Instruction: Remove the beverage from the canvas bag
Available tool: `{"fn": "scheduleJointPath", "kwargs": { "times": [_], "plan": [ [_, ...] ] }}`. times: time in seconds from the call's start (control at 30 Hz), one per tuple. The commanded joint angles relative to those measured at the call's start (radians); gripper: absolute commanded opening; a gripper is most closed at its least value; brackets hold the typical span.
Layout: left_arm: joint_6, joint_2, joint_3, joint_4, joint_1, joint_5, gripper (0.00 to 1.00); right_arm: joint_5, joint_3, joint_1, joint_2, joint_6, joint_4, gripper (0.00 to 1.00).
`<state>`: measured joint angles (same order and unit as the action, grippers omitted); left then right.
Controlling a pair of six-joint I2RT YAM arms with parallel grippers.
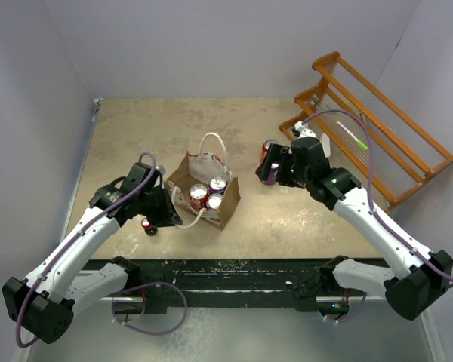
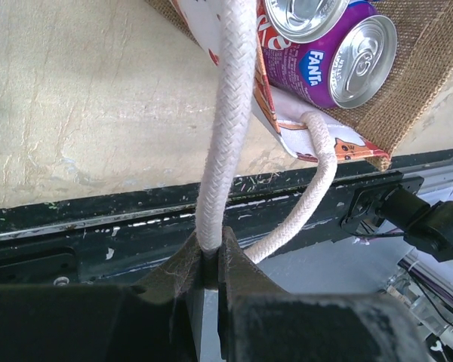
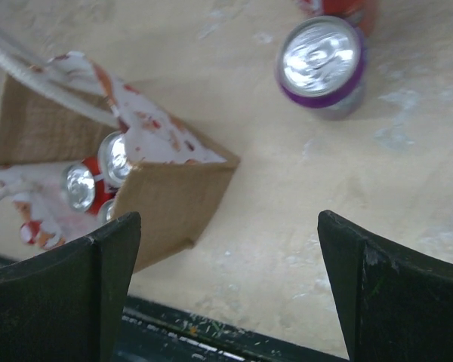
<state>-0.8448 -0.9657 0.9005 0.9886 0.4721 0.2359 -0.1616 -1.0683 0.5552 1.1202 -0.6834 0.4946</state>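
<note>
The canvas bag stands mid-table, tan sides and white printed faces, with three cans upright inside. My left gripper is at the bag's near left corner, shut on its near white loop handle. The left wrist view shows a purple Fanta can and another can in the bag. My right gripper is open and empty above the table right of the bag. A purple can and a red can stand on the table beyond it.
A small red can lies on the table by my left gripper. An orange wooden rack leans at the back right. The table's dark front rail runs along the near edge.
</note>
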Motion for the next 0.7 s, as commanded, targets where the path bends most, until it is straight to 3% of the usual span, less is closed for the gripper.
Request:
{"fn": "scheduleJointPath", "kwargs": {
  "times": [0.0, 0.13, 0.4, 0.67],
  "plan": [
    [0.005, 0.026, 0.006, -0.018, -0.004, 0.008, 0.0, 0.294, -0.015, 0.001, 0.066, -0.003, -0.154, 1.0],
    [-0.003, 0.033, -0.001, -0.019, -0.003, 0.008, 0.0, 0.378, -0.121, 0.083, 0.17, 0.025, -0.146, 1.0],
    [-0.034, 0.059, -0.021, -0.005, -0.004, -0.002, 0.0, 0.113, -0.453, 0.354, 0.359, 0.154, 0.03, 1.0],
    [-0.058, 0.083, -0.028, 0.028, -0.004, -0.017, 0.0, -0.032, -0.817, 0.42, 0.702, 0.321, 0.3, 0.91]
  ]
}}
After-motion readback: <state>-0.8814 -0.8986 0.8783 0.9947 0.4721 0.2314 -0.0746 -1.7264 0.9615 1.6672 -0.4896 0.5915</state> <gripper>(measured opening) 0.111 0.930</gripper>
